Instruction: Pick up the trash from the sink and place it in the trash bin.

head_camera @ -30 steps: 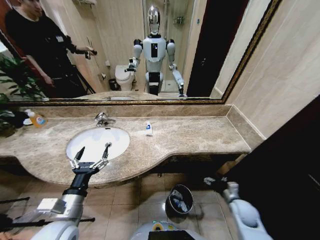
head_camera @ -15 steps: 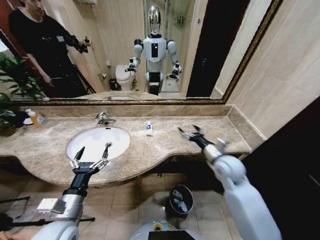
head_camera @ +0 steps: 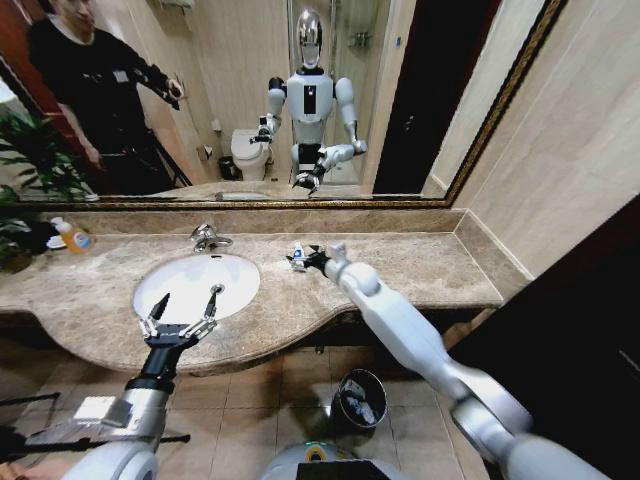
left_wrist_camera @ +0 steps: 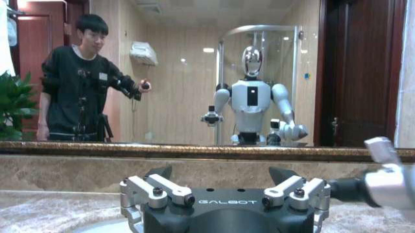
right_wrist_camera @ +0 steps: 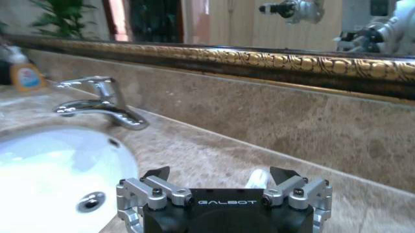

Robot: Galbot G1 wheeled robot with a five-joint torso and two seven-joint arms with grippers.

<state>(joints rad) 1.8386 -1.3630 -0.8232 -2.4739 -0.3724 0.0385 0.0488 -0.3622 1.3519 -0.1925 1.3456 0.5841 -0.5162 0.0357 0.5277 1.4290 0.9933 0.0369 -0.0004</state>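
Two tools are at work over the surface. The right tool [head_camera: 308,258] reaches across the marble surface [head_camera: 400,270] to one small white tube [head_camera: 297,256] with a blue mark, which stands upright just right of the sink [head_camera: 196,284]. In the right wrist view its two fingers [right_wrist_camera: 155,175] stand apart, with the tube [right_wrist_camera: 258,178] showing between them; whether they touch it I cannot tell. The left tool [head_camera: 183,312] hovers over the sink's near rim, its two fingers spread wide and holding nothing. One chrome faucet [head_camera: 207,238] stands behind the basin, and one yellow bottle [head_camera: 72,237] sits far to the left on the surface. One black bin [head_camera: 359,398] stands on the floor below the surface edge, with a few white pieces inside.
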